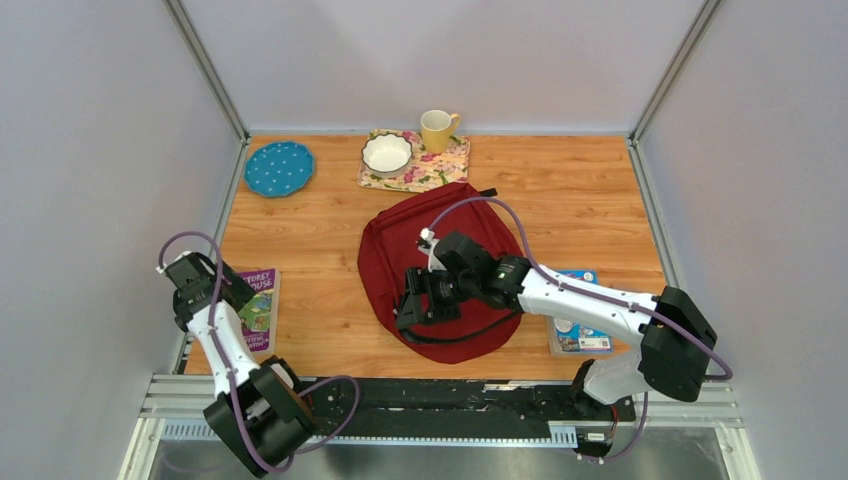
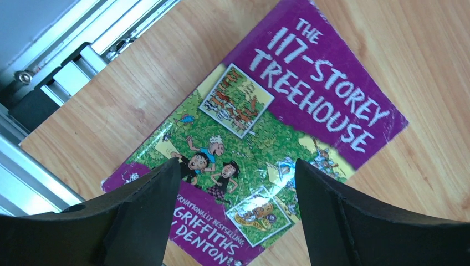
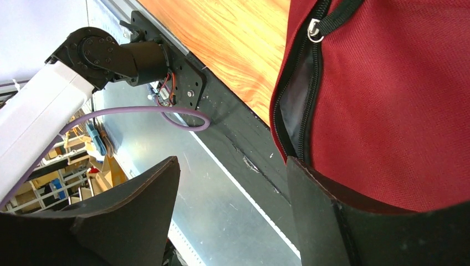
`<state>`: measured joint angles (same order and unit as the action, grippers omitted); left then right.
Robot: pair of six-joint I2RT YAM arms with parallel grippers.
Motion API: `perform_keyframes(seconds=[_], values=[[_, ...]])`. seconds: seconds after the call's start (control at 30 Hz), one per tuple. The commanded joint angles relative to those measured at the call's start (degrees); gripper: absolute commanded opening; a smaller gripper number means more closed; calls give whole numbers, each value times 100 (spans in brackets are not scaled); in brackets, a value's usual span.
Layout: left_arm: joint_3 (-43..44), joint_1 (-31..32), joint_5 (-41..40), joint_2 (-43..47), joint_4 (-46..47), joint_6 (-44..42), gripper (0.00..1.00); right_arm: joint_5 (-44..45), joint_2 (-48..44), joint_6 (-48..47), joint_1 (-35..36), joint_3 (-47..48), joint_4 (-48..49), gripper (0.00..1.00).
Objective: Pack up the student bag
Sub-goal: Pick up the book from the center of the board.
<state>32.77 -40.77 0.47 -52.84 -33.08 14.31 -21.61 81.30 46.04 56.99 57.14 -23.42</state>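
Red backpack (image 1: 440,245) lies in the middle of the table (image 1: 320,215), zipper (image 3: 303,105) partly open at its near edge. The right gripper (image 3: 233,166) is there, jaws apart, nothing between. The left gripper (image 2: 235,169) hangs over a purple book (image 2: 288,111), jaws apart too.

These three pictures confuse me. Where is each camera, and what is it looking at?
Top: above, behind the arms, looking down at the table and student bag; both arms show.
Left wrist: looks down at the purple book; its own fingers show.
Right wrist: faces the bag's zipper edge; own fingers and left arm show.
Shared: top also sees book and bag.
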Motion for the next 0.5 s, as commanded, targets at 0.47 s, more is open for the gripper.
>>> perform_keyframes(seconds=[0.47], values=[[80,-467,1066,-1053,1752,-805,81,-511,799,-253,40,824,-136,73]])
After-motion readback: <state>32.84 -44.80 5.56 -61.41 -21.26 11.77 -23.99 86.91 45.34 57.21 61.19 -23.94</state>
